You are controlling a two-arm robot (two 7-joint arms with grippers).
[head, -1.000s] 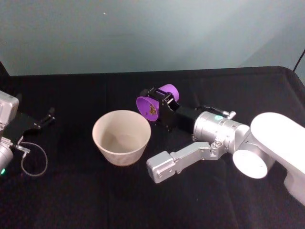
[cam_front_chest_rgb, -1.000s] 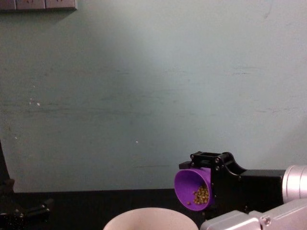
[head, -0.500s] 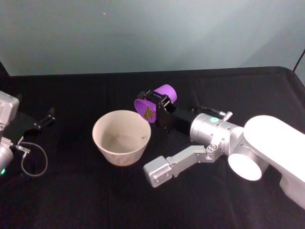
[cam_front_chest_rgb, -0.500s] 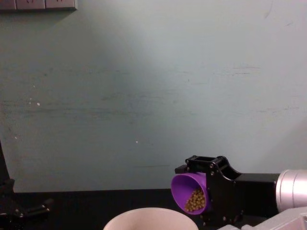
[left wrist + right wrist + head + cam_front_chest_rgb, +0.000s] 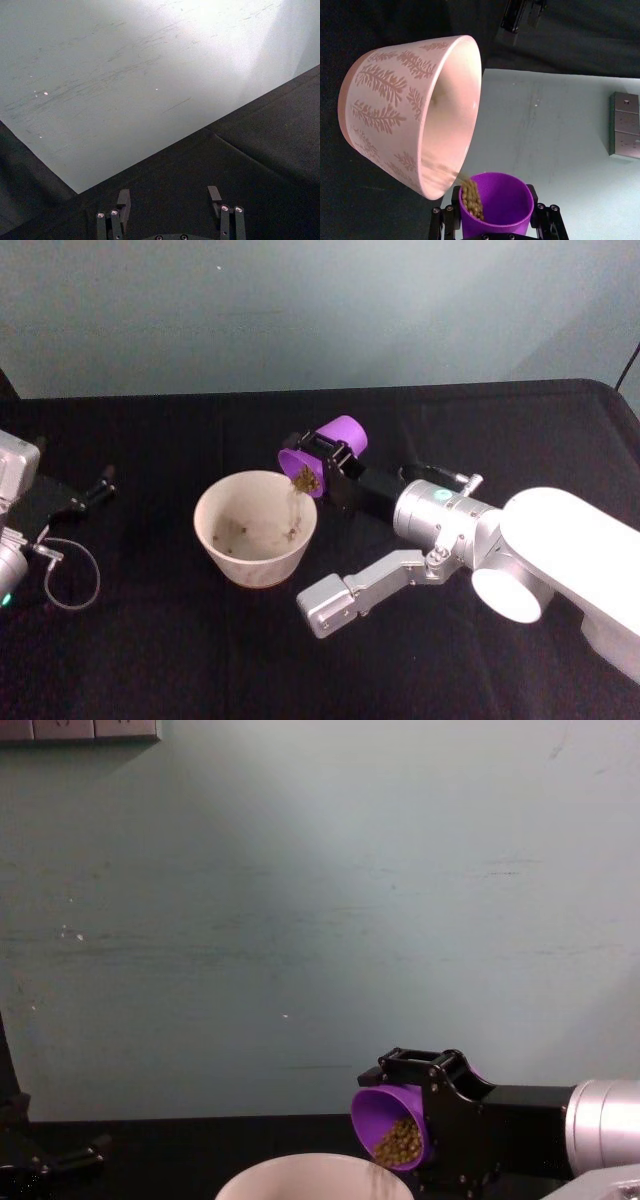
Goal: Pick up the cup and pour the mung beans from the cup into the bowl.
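Pinching cup [image 5: 340,431], right claw [image 5: 494,210] tilts it over bowl [image 5: 256,564] w/ beans [image 5: 304,477] spilling; left claw [image 5: 168,196] spread, parked.

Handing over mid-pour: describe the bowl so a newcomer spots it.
On the black-draped table, look left of centre, beside the right claw shut on the tilted purple cup; the left claw lies parked at the left. The bowl is the wide pale vessel below the cup's lip, pink fern prints outside, mung beans streaming into it.

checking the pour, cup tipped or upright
Tipped: right gripper leans the cup over the bowl, beans spilling in; left gripper idle far left.
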